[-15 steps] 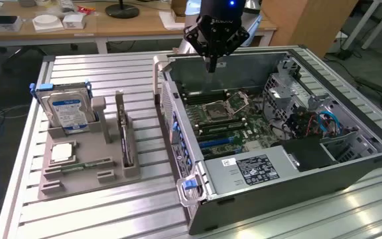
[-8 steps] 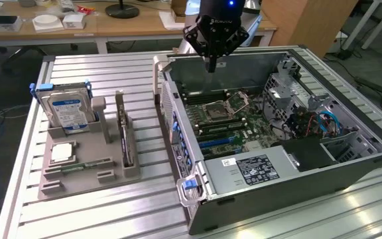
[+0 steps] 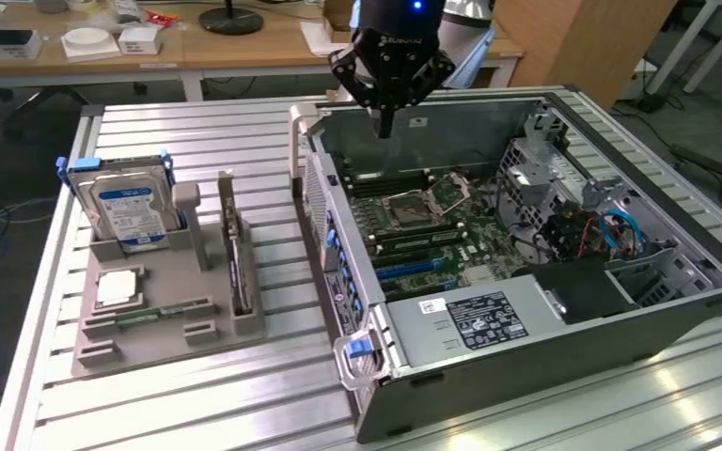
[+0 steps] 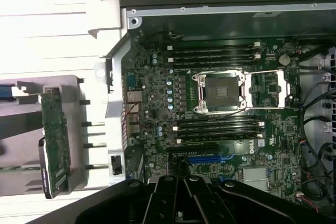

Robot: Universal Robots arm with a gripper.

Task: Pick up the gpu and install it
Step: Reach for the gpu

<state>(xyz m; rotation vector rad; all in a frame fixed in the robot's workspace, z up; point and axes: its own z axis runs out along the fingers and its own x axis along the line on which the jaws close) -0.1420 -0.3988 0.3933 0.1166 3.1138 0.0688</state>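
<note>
- Exterior view: the claw (image 3: 386,132) is seen clenched and empty above the open computer case (image 3: 587,349).
- The gpu (image 3: 240,272) is held upright in the grey holder (image 3: 166,282) on the desk (image 3: 211,132), well apart from the claw.

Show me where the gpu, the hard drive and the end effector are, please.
gpu (image 3: 238,268), exterior view, on its dark face.
hard drive (image 3: 131,212), exterior view, on its blue label.
end effector (image 3: 386,130), exterior view, at its fingertips.

A blue-labelled hard drive (image 3: 131,211) stands upright in a gray holder (image 3: 170,282) beside the open computer case (image 3: 525,366).
</note>
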